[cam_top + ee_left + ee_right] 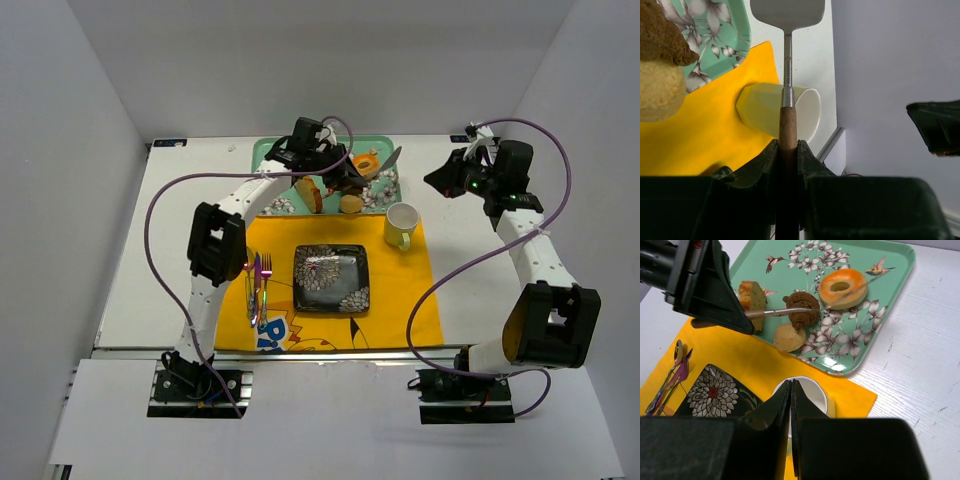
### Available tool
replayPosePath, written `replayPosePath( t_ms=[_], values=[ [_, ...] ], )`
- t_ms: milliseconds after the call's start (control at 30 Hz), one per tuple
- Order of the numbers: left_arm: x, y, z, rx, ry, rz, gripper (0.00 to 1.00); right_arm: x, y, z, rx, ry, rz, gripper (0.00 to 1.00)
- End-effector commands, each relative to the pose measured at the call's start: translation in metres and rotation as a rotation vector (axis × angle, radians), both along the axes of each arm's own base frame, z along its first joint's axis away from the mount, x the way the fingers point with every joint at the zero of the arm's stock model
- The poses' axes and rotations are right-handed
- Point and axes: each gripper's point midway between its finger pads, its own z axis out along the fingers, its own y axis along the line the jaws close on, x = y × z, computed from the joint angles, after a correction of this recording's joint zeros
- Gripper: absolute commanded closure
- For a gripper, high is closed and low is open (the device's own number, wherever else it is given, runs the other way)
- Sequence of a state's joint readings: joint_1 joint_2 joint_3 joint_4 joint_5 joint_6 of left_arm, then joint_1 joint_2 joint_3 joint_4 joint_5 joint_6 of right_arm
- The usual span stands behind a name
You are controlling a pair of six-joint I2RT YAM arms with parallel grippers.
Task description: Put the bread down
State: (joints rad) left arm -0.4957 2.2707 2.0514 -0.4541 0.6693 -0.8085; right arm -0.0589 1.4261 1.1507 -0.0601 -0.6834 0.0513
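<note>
Both claws are showing closed: left claw (788,145) is clamping the spatula (785,312), shaft pointing across the tray (890,270) at the bread (843,287); right claw (791,390) is hovering empty, farther off.

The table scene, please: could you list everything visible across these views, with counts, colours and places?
table: one, white, under everything
tray: one, mint green floral, table's far middle
bread: one ring, orange-tan, tray's right part
loaf slice: one, golden brown, left of the bun
swirl pastry: one, dark brown, between bun and bread
bun: one, tan, tray's near edge
placemat: one, yellow, before the tray
plate: one, black floral, placemat's centre
mug: one, pale yellow, placemat's far right corner
cutlery: small set, iridescent purple, left of plate
spatula: one, wooden handle, grey blade, over the tray
left gripper: one, black, shut on spatula
right gripper: one, black, shut empty, right of tray
</note>
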Motion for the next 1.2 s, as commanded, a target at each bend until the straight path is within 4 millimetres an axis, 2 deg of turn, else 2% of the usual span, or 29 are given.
replayPosePath(
  t_ms=[0,200,533,967,1167],
  values=[
    [0.001,-0.013,0.012,-0.008,-0.022,-0.005,1.00,-0.004,0.001,0.007,0.014,-0.014,0.007,0.93],
    [0.008,-0.020,-0.017,0.025,0.001,0.022,1.00,-0.004,0.001,0.003,0.016,-0.004,0.007,0.93],
    [0.016,-0.022,-0.039,0.061,0.036,0.079,1.00,-0.003,-0.001,0.001,0.020,0.005,0.003,0.93],
    [0.028,-0.012,-0.033,0.096,0.036,0.187,1.00,-0.003,-0.003,0.002,0.028,0.002,-0.002,0.94],
    [0.038,-0.009,-0.007,0.057,-0.009,0.235,1.00,-0.005,-0.003,0.002,0.032,0.005,0.000,0.94]
  ],
)
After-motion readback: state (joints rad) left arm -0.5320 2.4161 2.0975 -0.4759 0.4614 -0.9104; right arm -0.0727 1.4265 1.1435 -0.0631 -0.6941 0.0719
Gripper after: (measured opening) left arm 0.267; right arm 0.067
